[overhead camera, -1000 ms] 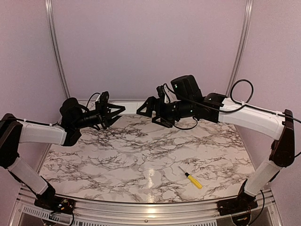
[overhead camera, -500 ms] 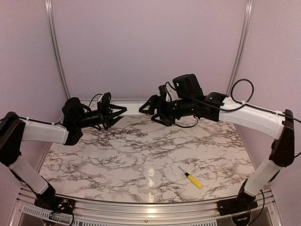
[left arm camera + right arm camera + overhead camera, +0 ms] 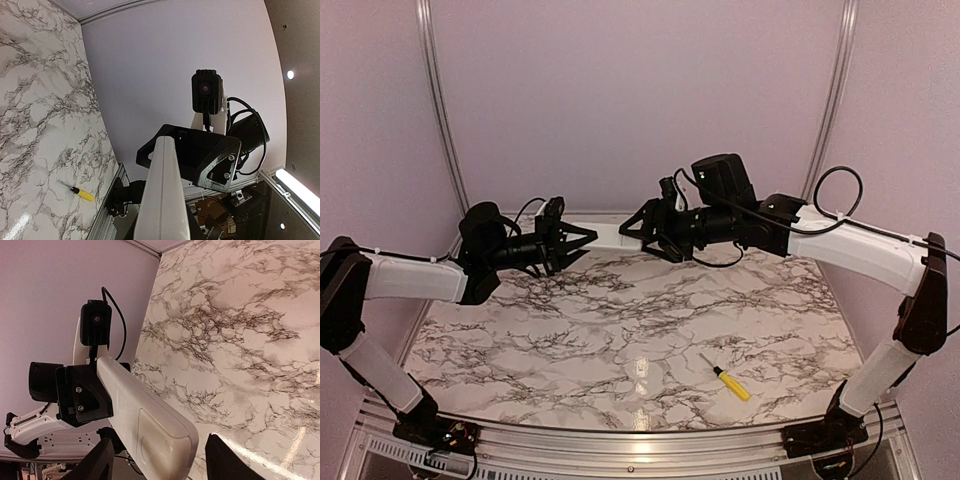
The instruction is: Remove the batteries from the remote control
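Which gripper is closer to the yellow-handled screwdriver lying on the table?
Right, though neither is close. The right gripper is raised near the back wall, up-left of the screwdriver; the left gripper is farther left. Both are at the ends of the remote control.

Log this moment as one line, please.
remote control: held in air between both grippers | left gripper: on one end | right gripper: on other end | screwdriver: on table | batteries: not seen
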{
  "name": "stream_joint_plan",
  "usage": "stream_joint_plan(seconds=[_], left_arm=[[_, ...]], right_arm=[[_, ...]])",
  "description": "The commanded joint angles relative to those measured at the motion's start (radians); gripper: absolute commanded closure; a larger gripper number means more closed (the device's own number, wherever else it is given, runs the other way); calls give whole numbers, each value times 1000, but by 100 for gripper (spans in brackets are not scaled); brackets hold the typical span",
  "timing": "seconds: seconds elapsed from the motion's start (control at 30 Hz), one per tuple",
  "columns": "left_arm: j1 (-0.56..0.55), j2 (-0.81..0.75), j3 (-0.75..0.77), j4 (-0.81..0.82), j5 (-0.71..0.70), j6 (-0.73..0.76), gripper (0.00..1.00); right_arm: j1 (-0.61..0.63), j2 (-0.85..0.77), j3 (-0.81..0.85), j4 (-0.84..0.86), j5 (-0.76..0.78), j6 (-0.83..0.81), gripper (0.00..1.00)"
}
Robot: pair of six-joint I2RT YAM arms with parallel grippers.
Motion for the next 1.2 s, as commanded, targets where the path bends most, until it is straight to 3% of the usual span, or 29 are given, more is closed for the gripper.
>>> stream_joint_plan(seconds=[0.0,0.47,1.17], left_arm=[[-5,1,39,-7,-3,26,100],[-26,-10,47,-82,-9,84,100],[-47,-11,49,-102,-5,107,100]], right_arm=[[-5,-2,43,13,-15,3,40],[-5,-8,33,14,-19,-3,62],[-5,-15,11,14,-27,7,74]])
